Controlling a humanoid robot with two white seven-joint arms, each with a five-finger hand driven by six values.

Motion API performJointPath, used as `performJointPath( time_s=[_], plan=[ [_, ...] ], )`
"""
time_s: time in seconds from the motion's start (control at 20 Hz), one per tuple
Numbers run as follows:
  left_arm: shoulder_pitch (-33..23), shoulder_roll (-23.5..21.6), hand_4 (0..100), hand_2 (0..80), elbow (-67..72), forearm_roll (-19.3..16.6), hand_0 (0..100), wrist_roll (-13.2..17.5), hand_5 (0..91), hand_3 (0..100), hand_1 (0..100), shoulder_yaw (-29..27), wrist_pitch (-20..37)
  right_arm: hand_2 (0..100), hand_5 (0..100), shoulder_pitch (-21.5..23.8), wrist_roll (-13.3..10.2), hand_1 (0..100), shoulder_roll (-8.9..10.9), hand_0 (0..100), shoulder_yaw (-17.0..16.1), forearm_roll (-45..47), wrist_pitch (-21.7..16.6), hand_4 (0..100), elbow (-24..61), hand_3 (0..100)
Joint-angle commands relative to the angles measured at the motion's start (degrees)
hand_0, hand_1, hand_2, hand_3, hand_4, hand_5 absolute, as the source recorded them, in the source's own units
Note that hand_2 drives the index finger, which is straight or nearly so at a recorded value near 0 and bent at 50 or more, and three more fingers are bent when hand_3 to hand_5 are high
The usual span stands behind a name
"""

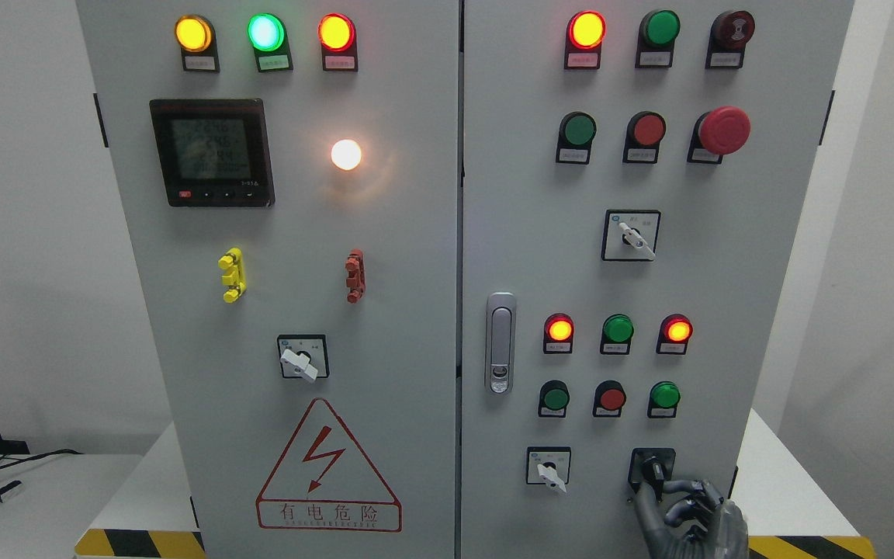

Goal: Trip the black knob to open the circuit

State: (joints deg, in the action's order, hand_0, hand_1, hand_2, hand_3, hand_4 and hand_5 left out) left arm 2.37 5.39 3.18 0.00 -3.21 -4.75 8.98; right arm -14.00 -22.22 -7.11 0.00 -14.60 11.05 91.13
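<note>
The black knob sits in a black square plate at the lower right of the right cabinet door, with its handle pointing downward. My right hand, dark grey, comes up from the bottom edge just below and right of the knob. Its thumb lies against the left of the knob's lower end. The index finger curls in from the right, so the two pinch the handle. The other fingers are curled below. My left arm does not show.
A white rotary switch is left of the knob, with round buttons and lit lamps above. A silver door latch stands near the centre seam. The cabinet rests on a white table with hazard-striped edging.
</note>
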Motion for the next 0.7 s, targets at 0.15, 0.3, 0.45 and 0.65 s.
performJointPath(
  time_s=[0.15, 0.3, 0.45, 0.65],
  plan=[
    [0.0, 0.06, 0, 0.0, -0.02, -1.76, 12, 0.04, 0.0, 0, 39, 0.0, -0.02, 56, 94, -0.23, -0.02, 80, -0.19, 37, 0.0, 0.1, 0.2, 85, -0.08, 90],
    [0.0, 0.06, 0, 0.0, 0.07, -1.76, 12, 0.04, 0.0, 0, 39, 0.0, -0.02, 57, 94, -0.23, -0.02, 81, -0.19, 38, 0.0, 0.19, 0.28, 85, 0.01, 90],
    [0.0, -0.03, 0, 0.0, -0.02, -1.76, 12, 0.04, 0.0, 0, 39, 0.0, -0.02, 57, 94, -0.23, -0.02, 81, -0.28, 38, 0.0, 0.28, 0.55, 85, 0.01, 90],
    [0.0, -0.03, 0, 0.0, 0.07, -1.76, 12, 0.04, 0.0, 0, 39, 0.0, -0.02, 57, 94, -0.23, -0.02, 81, -0.28, 39, 0.0, 0.28, 0.64, 85, 0.01, 90]
  ],
)
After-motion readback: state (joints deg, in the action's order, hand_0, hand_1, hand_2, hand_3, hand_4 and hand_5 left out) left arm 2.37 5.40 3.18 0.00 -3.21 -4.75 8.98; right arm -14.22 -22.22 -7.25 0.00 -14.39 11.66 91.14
